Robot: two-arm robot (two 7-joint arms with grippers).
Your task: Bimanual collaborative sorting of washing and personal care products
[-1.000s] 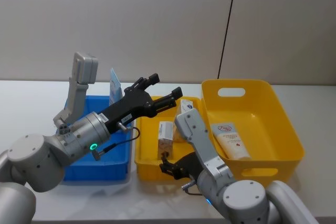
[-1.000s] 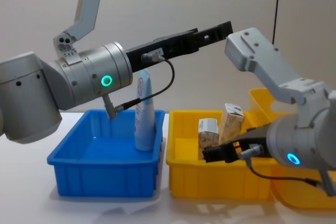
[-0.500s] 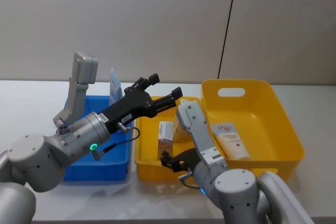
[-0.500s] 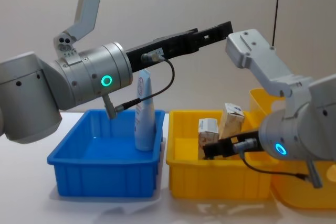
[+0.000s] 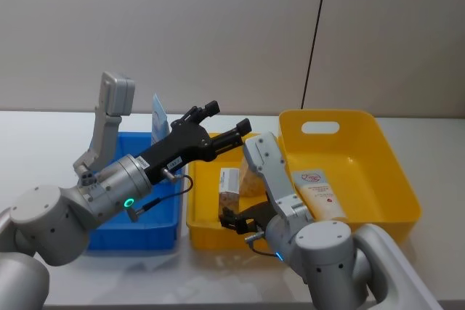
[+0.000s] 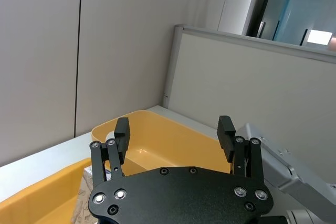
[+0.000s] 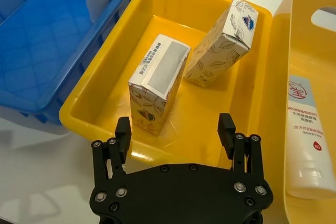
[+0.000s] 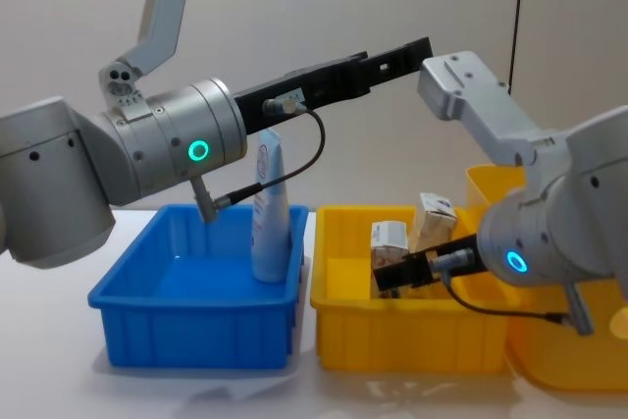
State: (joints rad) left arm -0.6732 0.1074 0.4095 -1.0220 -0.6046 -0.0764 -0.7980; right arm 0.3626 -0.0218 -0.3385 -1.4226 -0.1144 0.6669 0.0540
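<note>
1. Cream boxes sit in the small yellow tray, both untouched.
2. My right gripper, jaws wide and empty, has crept closer to the nearer one: a grasp looks next.
3. My left gripper waits wide above, unmoved.

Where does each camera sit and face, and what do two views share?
Head: high, looking down on blue bin, yellow tray, yellow bin; left gripper and right gripper show.
Chest: lower, looking across the bins; both arms show large.
Left wrist: on the raised left arm, facing walls beyond the yellow bin; left gripper shows, open.
Right wrist: above the tray, looking down at upright box and leaning box; right gripper shows, open.
Shared: head and right wrist both show the tube in the yellow bin.
</note>
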